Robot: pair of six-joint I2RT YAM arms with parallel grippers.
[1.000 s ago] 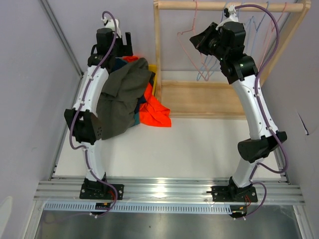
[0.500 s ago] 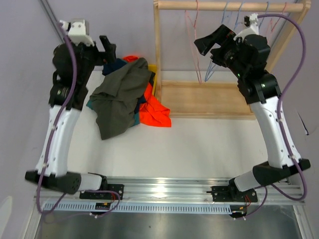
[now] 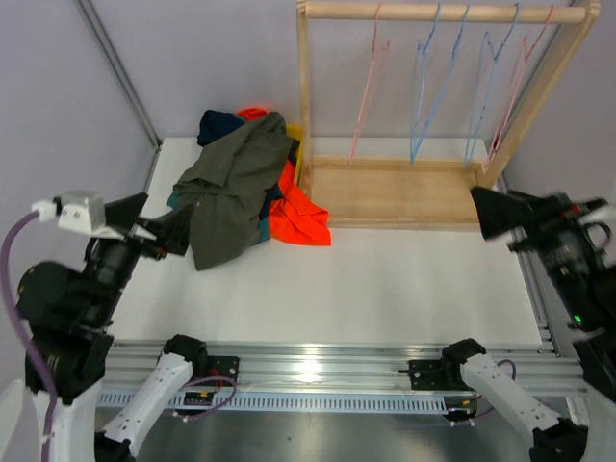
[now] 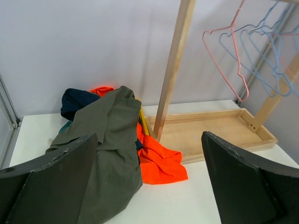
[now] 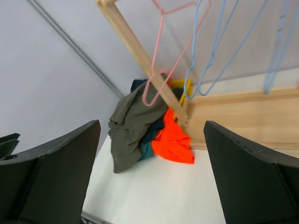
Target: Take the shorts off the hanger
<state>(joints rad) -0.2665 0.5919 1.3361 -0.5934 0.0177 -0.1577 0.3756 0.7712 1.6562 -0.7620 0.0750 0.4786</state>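
Overhead, the left pincer (image 3: pixel 159 223) is being held wide open above the near left corner of the desk (image 3: pixel 385 279), and nothing is being gripped or touched by it. The right pincer (image 3: pixel 496 214) is being seen edge-on at the desk's right side, so its opening cannot be judged from this view. The shorts (image 3: pixel 241 168) are being seen heaped on the far left of the desk, just beside the left post of the wooden rack (image 3: pixel 443 12). The olive-grey pair (image 3: pixel 226 207) is being shown on top, the orange pair (image 3: pixel 300 219) at the heap's right edge, and the navy pair (image 3: pixel 219 125) at the back. Pink and blue hangers (image 3: pixel 428 87) are being carried by the rack's top rail.

From the left wrist, the left pincer (image 4: pixel 148 135) is being shown with its fingers (image 4: pixel 46 182) far apart and nothing between them. The heap is being framed beyond them, the olive-grey pair (image 4: pixel 107 144) touching the orange pair (image 4: pixel 161 163).

From the right wrist, the right pincer (image 5: pixel 152 123) is likewise being held spread wide, with nothing clasped. The heap is being seen at the foot of the rack post, a teal pair (image 5: pixel 148 149) being glimpsed under the olive-grey one.
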